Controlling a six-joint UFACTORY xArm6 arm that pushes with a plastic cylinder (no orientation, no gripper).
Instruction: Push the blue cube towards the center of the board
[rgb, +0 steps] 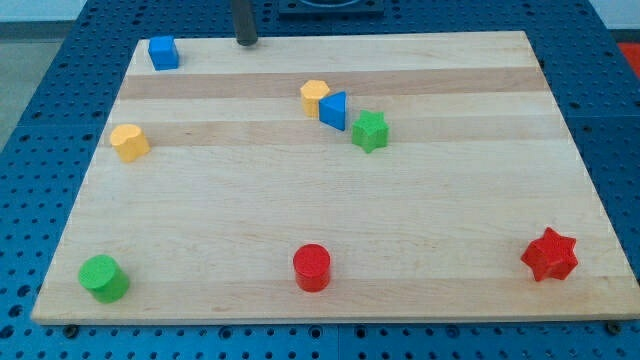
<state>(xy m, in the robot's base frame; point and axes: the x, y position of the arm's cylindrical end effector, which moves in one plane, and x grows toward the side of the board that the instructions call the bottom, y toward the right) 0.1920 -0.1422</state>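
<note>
- My tip (245, 43) is resting at the top edge of the wooden board (330, 260). It is a plain dark rod with nothing to open or close, so it is gripping nothing and touching no block.
- The blue cube (163, 52) is sitting toward the view's left of my tip, near it but clearly apart, in the board's top left corner.
- The cube is standing flat on one face. It is turned slightly, so its front edges are running at a small angle to the board's top edge. It has no long axis that I can make out.
- Below my tip and toward the view's right, a yellow block (315, 96), a blue triangular block (334, 109) and a green star (369, 131) are clustering together. The yellow and blue ones are looking as if they touch, with the star just beside the blue one.
- A second yellow block (129, 142) is lying well below the cube, near the left edge.
- Far from my tip, along the view's bottom, a green cylinder (103, 277) is standing at the left, a red cylinder (311, 267) in the middle and a red star (550, 255) at the right.
- The board is lying on a blue perforated table (40, 90).
</note>
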